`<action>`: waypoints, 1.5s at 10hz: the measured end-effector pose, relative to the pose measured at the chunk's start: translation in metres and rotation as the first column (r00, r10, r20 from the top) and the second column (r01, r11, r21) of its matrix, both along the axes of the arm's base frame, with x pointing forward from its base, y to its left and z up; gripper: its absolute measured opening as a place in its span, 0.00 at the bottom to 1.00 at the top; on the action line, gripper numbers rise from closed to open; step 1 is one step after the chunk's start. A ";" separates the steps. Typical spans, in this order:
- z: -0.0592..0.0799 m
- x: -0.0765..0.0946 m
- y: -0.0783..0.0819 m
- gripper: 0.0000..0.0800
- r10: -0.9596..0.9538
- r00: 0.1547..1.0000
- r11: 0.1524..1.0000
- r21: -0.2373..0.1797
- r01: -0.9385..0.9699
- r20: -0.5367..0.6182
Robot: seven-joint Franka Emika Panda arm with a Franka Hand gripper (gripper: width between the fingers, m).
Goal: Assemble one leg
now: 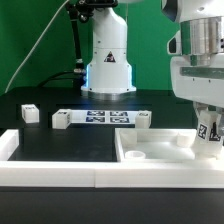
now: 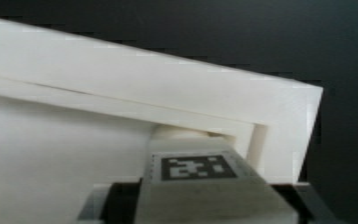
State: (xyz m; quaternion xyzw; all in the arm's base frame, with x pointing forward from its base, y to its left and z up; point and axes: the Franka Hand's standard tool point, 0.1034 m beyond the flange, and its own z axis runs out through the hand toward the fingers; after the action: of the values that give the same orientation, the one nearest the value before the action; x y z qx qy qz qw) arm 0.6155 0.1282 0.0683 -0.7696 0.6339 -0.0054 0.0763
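Clamping on the leg [image 2: 197, 168], the gripper [image 1: 208, 138] is holding this short white square post upright between its 2 fingers, with the jaws closed against 2 opposite sides of the post. The black-and-white fiducial tag on the leg is facing the wrist camera. In the exterior view, the gripper and the leg are sitting at 3 o'clock in the scene, over the near right corner of the large white tray-like panel [image 1: 160, 172] on the exterior view's right. The lower end of the leg is reaching down inside that corner; whether it is touching the panel floor cannot be told. The wrist view is showing the raised rim of the panel meeting at a corner just beyond the leg.

The panel is lying flat on the black table [image 1: 60, 140] at 5 o'clock in the exterior view. The marker board [image 1: 98, 118] is lying at 11 o'clock from the panel, well apart from the gripper. 3 other short white posts are standing on the table: 1 [image 1: 143, 119] just beside the marker board at its 3 o'clock end, 1 [image 1: 61, 119] just beside its 9 o'clock end, and 1 [image 1: 30, 113] farther out toward 9 o'clock. The robot base [image 1: 108, 60] is standing at 12 o'clock behind the marker board.
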 end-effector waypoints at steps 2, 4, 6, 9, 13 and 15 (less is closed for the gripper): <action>0.000 0.000 0.001 0.44 0.010 1.000 1.000 0.005 -0.010 0.001; 0.000 0.000 0.003 0.65 0.172 0.985 0.985 -0.017 -0.172 0.017; 0.002 0.000 0.005 0.81 0.376 0.926 0.926 -0.043 -0.374 0.025; 0.003 0.001 0.003 0.81 0.691 0.722 0.720 -0.105 -0.686 0.022; 0.004 0.003 -0.005 0.81 0.925 0.379 0.372 -0.173 -0.912 -0.011; 0.003 0.003 -0.009 0.81 0.973 0.231 0.223 -0.185 -0.957 -0.026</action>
State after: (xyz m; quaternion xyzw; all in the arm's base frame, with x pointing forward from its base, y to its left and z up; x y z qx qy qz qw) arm 0.6186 0.1194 0.0715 -0.9984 0.0150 -0.0451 0.0307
